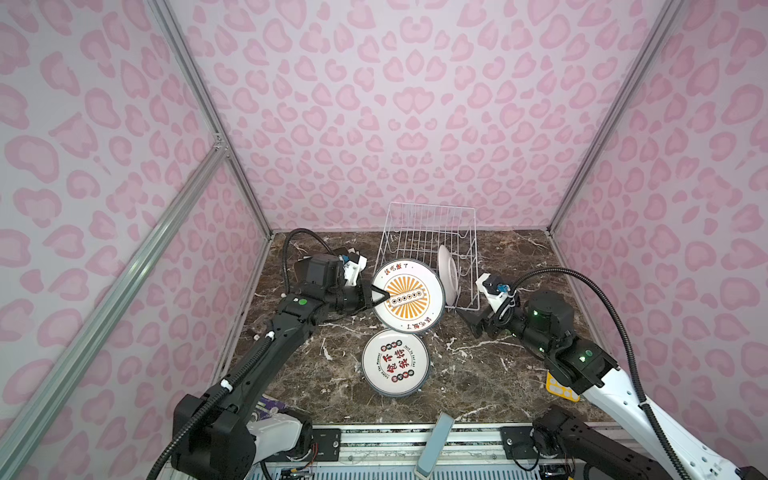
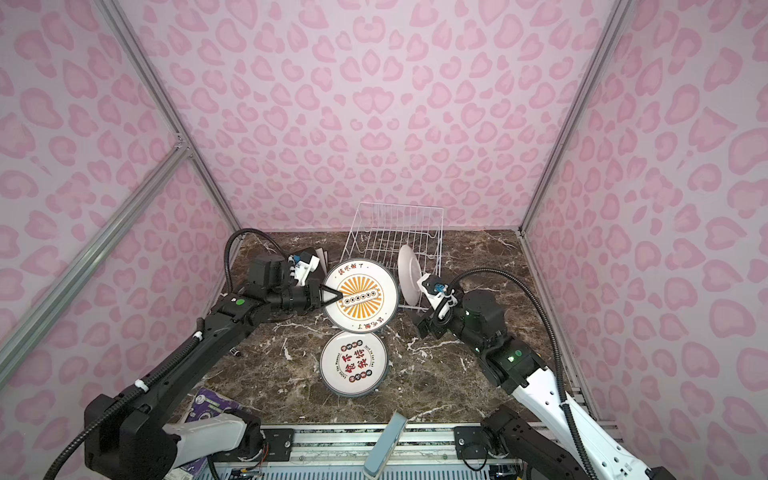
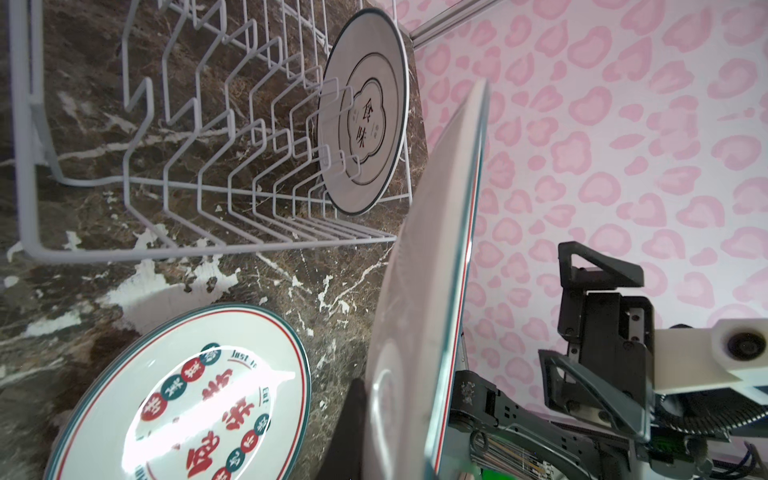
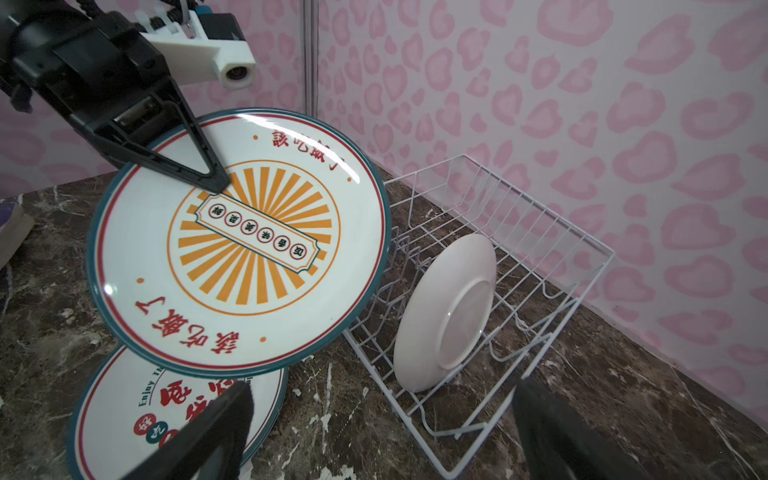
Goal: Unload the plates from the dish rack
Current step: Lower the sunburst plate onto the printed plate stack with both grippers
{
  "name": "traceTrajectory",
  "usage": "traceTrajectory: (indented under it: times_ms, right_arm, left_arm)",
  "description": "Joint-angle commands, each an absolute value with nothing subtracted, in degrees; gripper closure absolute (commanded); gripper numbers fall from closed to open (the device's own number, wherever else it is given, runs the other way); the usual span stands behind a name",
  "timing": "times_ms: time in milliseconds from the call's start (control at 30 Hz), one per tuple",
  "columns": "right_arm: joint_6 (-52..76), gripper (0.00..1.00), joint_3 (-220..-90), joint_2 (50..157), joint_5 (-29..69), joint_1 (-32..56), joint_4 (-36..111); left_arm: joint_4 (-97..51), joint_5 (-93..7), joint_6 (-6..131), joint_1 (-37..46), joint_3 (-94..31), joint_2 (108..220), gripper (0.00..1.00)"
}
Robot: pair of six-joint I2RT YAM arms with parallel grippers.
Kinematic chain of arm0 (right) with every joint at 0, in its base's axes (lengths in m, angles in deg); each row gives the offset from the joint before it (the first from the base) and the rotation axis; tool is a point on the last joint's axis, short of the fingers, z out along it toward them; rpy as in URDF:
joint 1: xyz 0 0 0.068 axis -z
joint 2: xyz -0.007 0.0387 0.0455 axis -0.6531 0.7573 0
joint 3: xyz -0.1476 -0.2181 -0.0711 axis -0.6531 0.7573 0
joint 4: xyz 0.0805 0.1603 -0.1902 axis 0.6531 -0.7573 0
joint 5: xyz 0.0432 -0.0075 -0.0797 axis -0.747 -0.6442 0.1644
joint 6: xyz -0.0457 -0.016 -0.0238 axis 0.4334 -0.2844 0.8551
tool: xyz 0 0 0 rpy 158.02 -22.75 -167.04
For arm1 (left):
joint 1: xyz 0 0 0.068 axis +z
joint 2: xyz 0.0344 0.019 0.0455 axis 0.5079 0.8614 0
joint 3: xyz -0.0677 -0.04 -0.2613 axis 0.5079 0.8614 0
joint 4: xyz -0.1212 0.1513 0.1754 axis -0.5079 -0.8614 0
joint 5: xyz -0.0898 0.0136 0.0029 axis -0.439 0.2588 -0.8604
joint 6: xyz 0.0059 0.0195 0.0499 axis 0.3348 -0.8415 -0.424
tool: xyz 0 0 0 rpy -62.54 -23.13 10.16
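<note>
The white wire dish rack (image 1: pixel 428 245) (image 2: pixel 395 239) stands at the back of the marble table. One plain-backed round plate (image 1: pixel 446 268) (image 4: pixel 449 311) stands upright in it near its front right; its printed face shows in the left wrist view (image 3: pixel 363 116). My left gripper (image 1: pixel 384 296) (image 2: pixel 338 296) (image 4: pixel 216 183) is shut on the rim of a round plate with an orange sunburst (image 1: pixel 409 297) (image 4: pixel 249 249), held tilted in the air left of the rack's front. Below it another round plate with red characters (image 1: pixel 395 361) (image 3: pixel 187 395) lies flat. My right gripper (image 1: pixel 473 322) (image 4: pixel 382 390) is open and holds nothing, by the rack's front right corner.
Pink patterned walls close in the table on three sides. A purple printed item (image 2: pixel 208 405) lies at the near left corner. A grey-blue bar (image 1: pixel 436 444) leans on the front metal rail. A yellow tag (image 1: pixel 561 388) sits under the right arm.
</note>
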State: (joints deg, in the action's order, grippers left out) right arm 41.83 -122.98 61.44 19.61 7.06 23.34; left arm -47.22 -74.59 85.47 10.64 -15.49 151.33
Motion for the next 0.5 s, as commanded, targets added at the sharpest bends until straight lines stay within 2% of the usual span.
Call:
traceTrajectory:
  times_ms: [0,333,467]
  right_arm:
    - [43.1,0.01,-122.2,61.2,21.7,5.9,21.7]
    - [42.2,0.01,-119.7,61.1,23.9,2.8,24.5]
    - [42.9,0.01,-119.9,62.2,21.0,2.6,25.2]
  left_arm:
    - [-48.6,-75.4,82.2,10.6,-12.9,148.4,0.96]
    - [-52.9,-73.1,81.2,10.7,-3.0,143.6,0.96]
    - [-53.0,-72.4,82.4,10.8,-0.2,142.3,0.96]
